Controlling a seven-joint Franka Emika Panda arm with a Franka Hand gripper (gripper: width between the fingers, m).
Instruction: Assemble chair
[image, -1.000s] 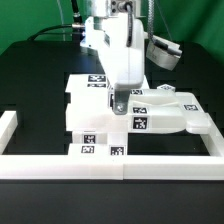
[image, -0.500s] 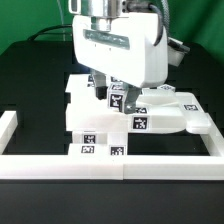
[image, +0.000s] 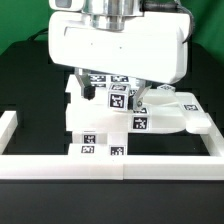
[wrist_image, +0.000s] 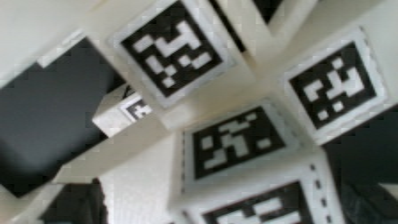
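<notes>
One slow descent: centre the empty, spread claw (image: 112, 95), fingers (image: 85, 87) at nine and three o'clock of the chair (image: 165, 112), then clamp evenly.

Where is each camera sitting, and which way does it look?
Exterior view: off the arm, slightly above, looking over the white rail at the chair pieces; the hand and wrist fill the top.
Wrist view: on the wrist, pointing closely at the chair pieces' tags; the black fingertips show at the bottom corners.
Shared: the tagged chair pieces.
</notes>
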